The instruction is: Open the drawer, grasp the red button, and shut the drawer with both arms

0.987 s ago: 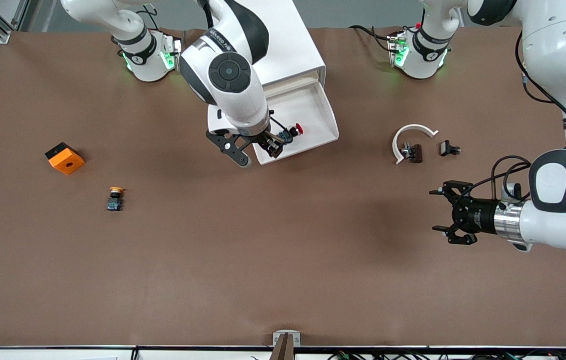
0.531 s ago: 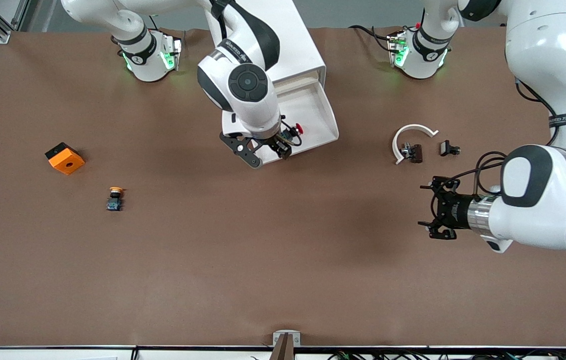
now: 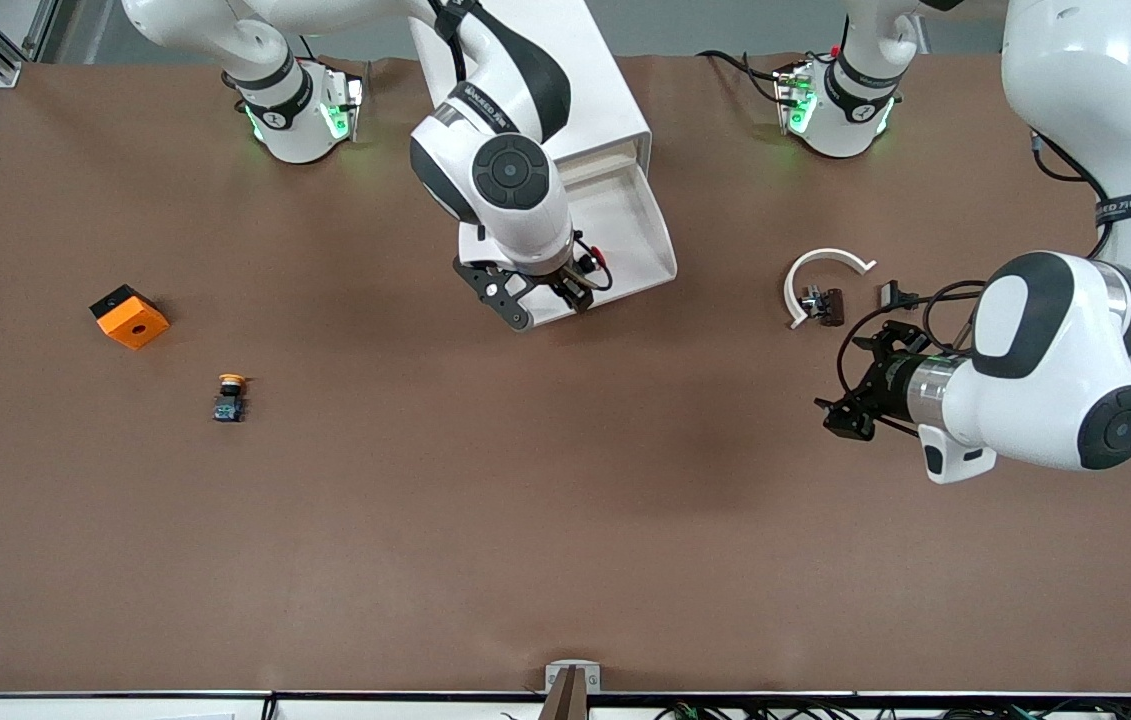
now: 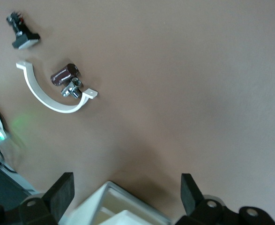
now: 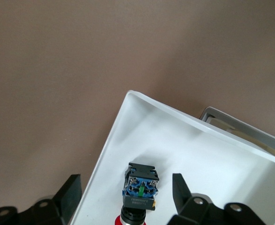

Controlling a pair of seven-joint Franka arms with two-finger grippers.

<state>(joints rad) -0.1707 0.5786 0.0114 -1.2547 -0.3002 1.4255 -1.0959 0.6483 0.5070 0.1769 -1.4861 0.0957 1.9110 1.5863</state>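
While the right pincer (image 3: 580, 290) hung spread over the button (image 5: 140, 187) lying in the pulled-out drawer (image 3: 660, 262), a skewed descent risked nudging it aside; the left pincer (image 3: 850, 393) waited spread above the worktop (image 3: 525, 520).

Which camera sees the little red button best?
The right wrist view: the button fills the space between the open right end effector fingers, lying in the drawer. The front view shows only its red cap. The left wrist view misses it.

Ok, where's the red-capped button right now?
The red-capped button lies in the open drawer of the white cabinet, midway along the table. The open right gripper hangs over it, fingers either side, not touching.
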